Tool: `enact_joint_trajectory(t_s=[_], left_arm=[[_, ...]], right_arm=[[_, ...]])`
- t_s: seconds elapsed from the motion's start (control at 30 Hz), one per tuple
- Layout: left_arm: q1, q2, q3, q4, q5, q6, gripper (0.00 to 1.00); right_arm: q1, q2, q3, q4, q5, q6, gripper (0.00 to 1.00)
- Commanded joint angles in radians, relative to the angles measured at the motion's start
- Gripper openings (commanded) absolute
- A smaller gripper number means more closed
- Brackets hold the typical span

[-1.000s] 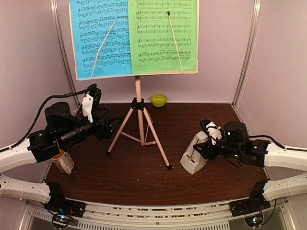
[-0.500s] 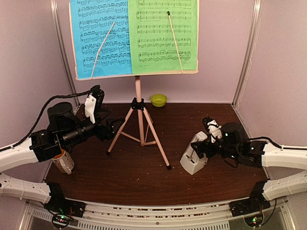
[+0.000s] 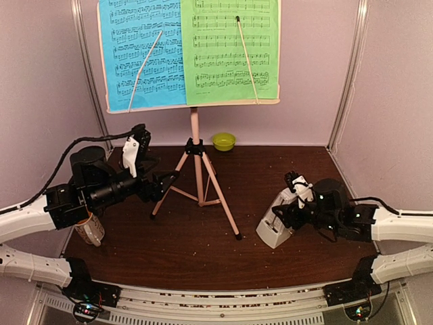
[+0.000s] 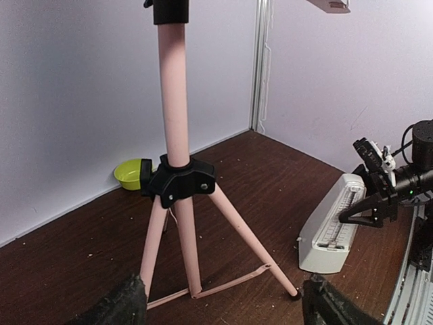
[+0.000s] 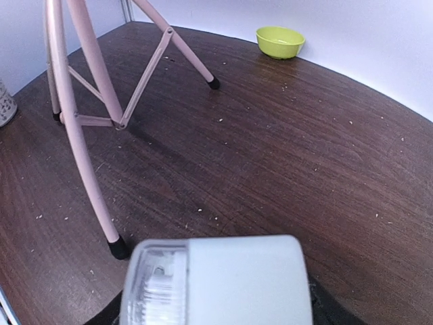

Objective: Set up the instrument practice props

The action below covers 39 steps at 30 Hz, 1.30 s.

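Right claw, lower right of the overhead view: it straddles the top of the white metronome, which sits on the tabletop. I cannot tell whether the jaws press it or merely bracket it. Probable purpose is to position it beside the stand. Left claw: spread and holding nothing, it faces the pink music stand at centre frame. The blue sheet and green sheet rest side by side on its shelf at the top.
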Motion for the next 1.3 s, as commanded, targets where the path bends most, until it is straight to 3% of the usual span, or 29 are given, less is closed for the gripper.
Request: enact_joint_trajectory(t_s=[0.0, 0.27, 0.47, 0.77, 1.07, 1.27], left_arm=[[0.005, -0.014, -0.042, 0.061, 0.091, 0.042, 0.82], [0.002, 0.029, -0.123, 0.210, 0.396, 0.160, 0.77], [-0.064, 0.066, -0.178, 0.261, 0.572, 0.292, 0.73], [-0.238, 0.126, -0.199, 0.179, 0.475, 0.479, 0.69], [-0.308, 0.131, -0.196, 0.199, 0.413, 0.513, 0.57], [-0.343, 0.125, -0.226, 0.262, 0.350, 0.464, 0.78]], right_arm=[[0.002, -0.162, -0.039, 0.031, -0.152, -0.109, 0.44], [0.017, -0.325, -0.020, -0.048, -0.502, -0.233, 0.33], [0.143, -0.335, 0.073, -0.094, -0.568, -0.300, 0.31], [0.371, -0.259, 0.219, -0.171, -0.511, -0.414, 0.25], [0.479, -0.226, 0.332, -0.171, -0.437, -0.455, 0.20], [0.499, -0.239, 0.348, -0.127, -0.360, -0.462, 0.16]])
